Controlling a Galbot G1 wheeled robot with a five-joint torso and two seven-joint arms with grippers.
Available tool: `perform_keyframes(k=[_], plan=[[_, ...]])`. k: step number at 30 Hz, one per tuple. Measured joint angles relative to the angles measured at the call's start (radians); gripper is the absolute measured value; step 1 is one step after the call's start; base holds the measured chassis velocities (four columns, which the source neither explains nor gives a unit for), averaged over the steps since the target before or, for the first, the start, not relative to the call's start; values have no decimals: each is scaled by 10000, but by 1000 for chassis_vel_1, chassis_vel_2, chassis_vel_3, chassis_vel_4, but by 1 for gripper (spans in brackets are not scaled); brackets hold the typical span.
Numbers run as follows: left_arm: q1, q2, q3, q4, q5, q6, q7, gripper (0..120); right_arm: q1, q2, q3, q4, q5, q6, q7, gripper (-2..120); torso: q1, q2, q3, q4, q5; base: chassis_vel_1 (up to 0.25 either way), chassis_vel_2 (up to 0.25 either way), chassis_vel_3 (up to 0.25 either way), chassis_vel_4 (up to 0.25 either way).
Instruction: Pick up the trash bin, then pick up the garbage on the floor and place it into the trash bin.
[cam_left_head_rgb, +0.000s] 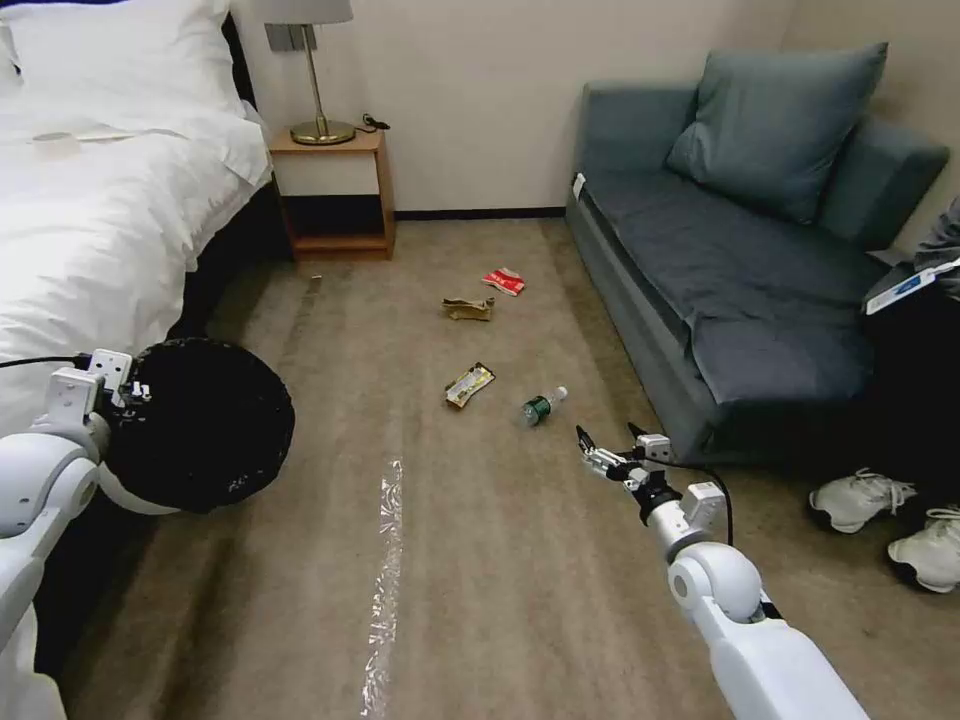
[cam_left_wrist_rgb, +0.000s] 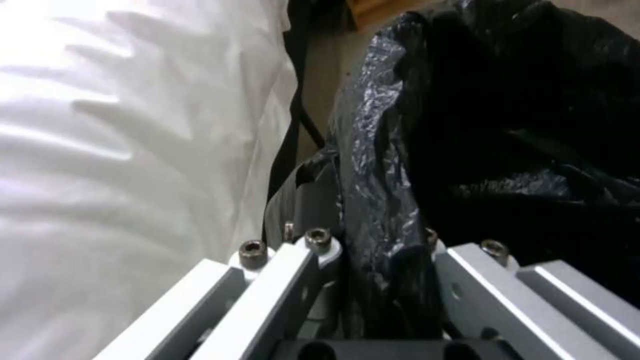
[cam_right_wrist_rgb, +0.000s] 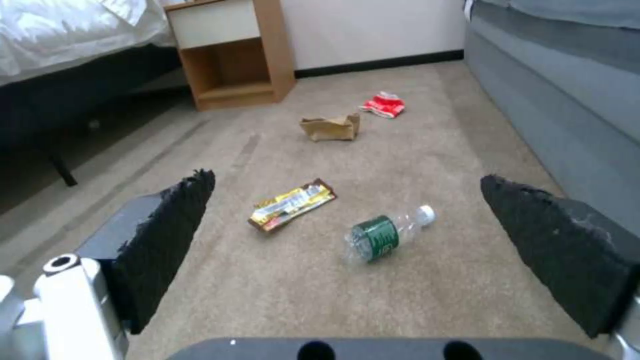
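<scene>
Bottle (cam_right_wrist_rgb: 383, 235) just ahead of open right end effector (cam_left_head_rgb: 608, 440); left end effector (cam_left_wrist_rgb: 373, 280) clamps trash bin (cam_left_head_rgb: 200, 425) rim.

no readable text, labels, signs

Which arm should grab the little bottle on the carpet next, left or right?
Right, most likely. The right gripper is open, empty and close to the bottle, which lies between its fingers in the wrist view. The left gripper is shut on the trash bin beside the bed.
</scene>
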Motion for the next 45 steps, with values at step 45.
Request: perform_keyframes(k=[45], plan=[[-38, 35, 48, 209, 82, -206, 318, 4, 394, 369, -258, -590, -210, 109, -27, 100, 0, 0, 0, 0, -1, -77, 75, 80, -77]])
